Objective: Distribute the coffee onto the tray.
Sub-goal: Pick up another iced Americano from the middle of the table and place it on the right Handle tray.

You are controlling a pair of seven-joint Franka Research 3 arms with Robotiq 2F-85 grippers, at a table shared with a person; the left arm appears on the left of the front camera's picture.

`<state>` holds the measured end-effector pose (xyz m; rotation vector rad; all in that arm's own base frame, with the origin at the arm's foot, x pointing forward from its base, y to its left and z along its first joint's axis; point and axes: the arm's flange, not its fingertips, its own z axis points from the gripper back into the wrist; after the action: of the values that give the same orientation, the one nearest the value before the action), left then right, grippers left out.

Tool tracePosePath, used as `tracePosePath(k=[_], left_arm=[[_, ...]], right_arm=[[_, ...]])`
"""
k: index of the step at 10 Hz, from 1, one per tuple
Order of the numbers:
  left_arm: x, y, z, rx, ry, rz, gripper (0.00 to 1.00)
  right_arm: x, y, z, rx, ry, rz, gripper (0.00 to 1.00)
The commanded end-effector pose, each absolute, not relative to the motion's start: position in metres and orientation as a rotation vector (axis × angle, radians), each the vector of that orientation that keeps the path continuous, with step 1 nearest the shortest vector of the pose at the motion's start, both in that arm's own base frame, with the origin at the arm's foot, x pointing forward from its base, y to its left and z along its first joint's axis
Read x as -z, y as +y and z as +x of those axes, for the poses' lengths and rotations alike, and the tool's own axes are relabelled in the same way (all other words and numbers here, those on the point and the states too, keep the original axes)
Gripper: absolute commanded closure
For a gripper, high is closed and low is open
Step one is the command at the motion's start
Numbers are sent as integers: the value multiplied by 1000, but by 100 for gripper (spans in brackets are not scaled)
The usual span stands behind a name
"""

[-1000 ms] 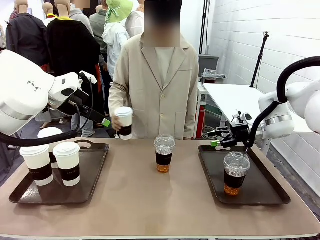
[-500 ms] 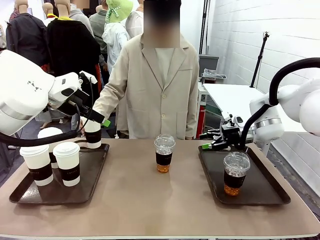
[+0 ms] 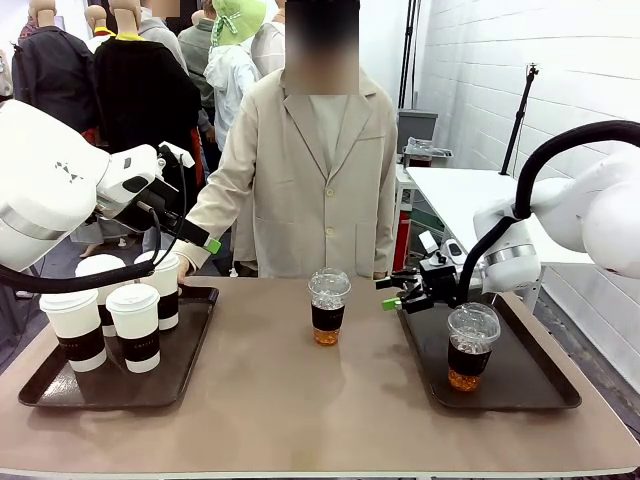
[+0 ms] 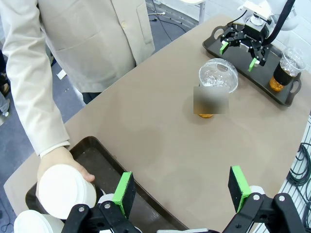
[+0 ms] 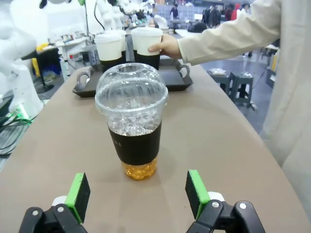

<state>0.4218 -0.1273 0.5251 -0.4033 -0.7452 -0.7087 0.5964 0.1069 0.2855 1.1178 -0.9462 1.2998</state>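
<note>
**Front view: right gripper lined up on the middle cup**

Nearest me on the table (image 3: 300, 400) sit two dark trays. On the left tray (image 3: 190, 345) I count four white paper cups (image 3: 133, 327); the person's hand (image 3: 181, 268) rests on the rear one (image 3: 160, 289). The right tray (image 3: 520, 375) holds one clear dome-lidded cup (image 3: 471, 345) of amber drink.

Between the trays, another clear cup (image 3: 328, 306) stands alone on the bare table. My right gripper (image 3: 396, 292) hangs just beside it with jaws spread wide and empty — in the right wrist view that cup (image 5: 131, 119) stands ahead, centred between the green pads (image 5: 196, 192).

My left gripper (image 4: 182, 190) hovers over the left tray's inner edge — fingers apart, gripping nothing.
</note>
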Motion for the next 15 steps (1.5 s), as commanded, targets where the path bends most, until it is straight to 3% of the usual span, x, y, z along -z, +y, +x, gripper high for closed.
tracePosePath(k=[1,15], left_arm=[[-524,-126,424,701,-744,-427,0],[-524,-126,424,701,-744,-427,0]], right_arm=[[-279,121,596,-1299,-976,1110,0],[-260,147,604,-1318,-913,1117,0]])
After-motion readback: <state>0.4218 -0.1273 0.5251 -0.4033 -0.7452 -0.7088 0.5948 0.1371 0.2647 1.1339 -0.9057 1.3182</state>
